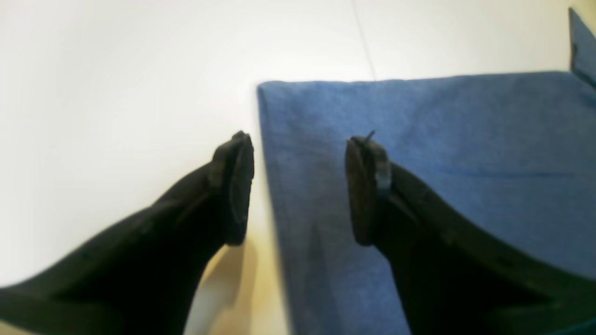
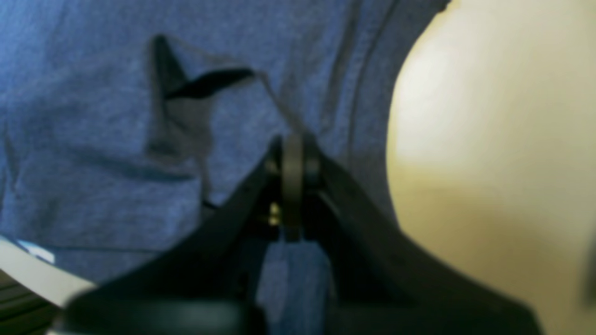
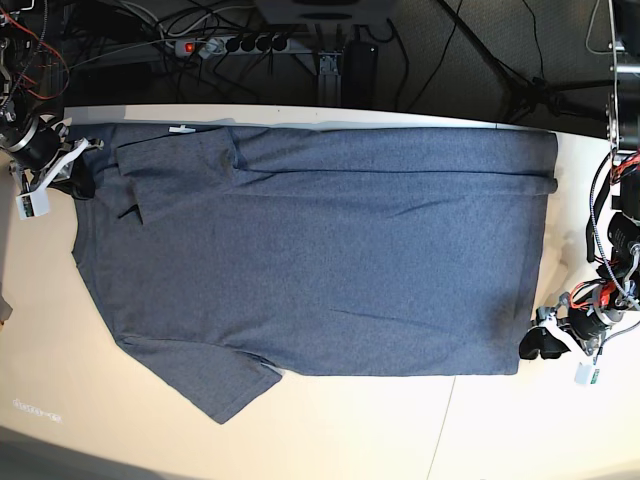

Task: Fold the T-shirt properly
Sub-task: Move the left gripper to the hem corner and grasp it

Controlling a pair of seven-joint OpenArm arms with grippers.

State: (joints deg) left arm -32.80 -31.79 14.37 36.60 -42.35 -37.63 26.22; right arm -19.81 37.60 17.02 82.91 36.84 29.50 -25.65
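a power strip (image 3: 228, 44) lay behind the table (image 3: 330, 430); left gripper (image 1: 298, 186) gaped astride the t-shirt (image 3: 320, 260) corner, right gripper (image 2: 292, 172) clenched on fabric.

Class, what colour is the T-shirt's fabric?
Heathered blue-grey, with no lettering showing; the T-shirt shows best in the base view.

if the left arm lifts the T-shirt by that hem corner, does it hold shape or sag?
Probably sags: the T-shirt lies limp and flat on the table, with soft creases at the folded sleeve. It is likely light, and may drag rather than slide freely.
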